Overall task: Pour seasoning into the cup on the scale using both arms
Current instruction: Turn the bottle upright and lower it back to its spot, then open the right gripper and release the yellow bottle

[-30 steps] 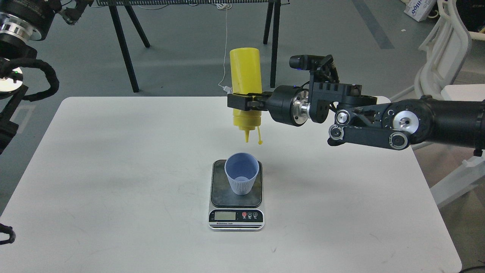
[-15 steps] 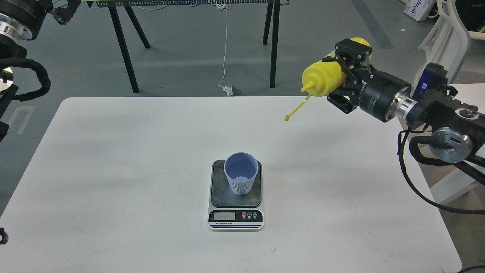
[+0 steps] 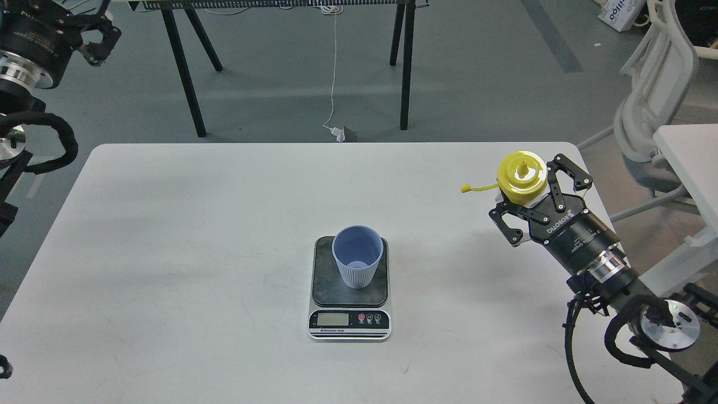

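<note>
The yellow seasoning bottle (image 3: 523,178) is held upright above the table's right edge, nozzle up, with its tethered cap sticking out to the left. My right gripper (image 3: 532,191) is closed on the bottle, its fingers (image 3: 507,224) on either side of it. The light-blue cup (image 3: 357,262) stands upright on the dark platform of the scale (image 3: 322,289) at the table's middle front. My left gripper (image 3: 98,31) is open and empty, high at the far left, well off the table.
The white table (image 3: 168,235) bears the scale. Black trestle legs (image 3: 185,73) stand behind the table. A white chair (image 3: 650,112) and a second table edge (image 3: 690,151) are at the right.
My right arm swung the bottle from nozzle-down over the cup away to the right, turned it upright and kept hold of it. The left arm shifted slightly.
</note>
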Action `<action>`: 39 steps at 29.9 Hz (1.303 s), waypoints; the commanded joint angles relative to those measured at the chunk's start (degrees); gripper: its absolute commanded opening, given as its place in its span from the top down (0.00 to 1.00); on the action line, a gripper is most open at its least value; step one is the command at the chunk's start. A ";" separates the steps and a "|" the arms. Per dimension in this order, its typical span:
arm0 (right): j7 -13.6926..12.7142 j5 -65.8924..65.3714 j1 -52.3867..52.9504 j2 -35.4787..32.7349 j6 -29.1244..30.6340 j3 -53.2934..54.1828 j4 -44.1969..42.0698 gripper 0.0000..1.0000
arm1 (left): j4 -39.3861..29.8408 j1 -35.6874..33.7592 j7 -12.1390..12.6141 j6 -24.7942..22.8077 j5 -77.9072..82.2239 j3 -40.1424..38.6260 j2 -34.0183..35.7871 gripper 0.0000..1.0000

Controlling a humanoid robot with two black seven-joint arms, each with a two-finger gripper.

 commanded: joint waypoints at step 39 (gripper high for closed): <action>0.39 9.26 -10.84 7.93 0.21 3.85 -9.78 0.51 | -1.95 0.13 -0.01 -0.09 -0.02 0.17 0.93 0.00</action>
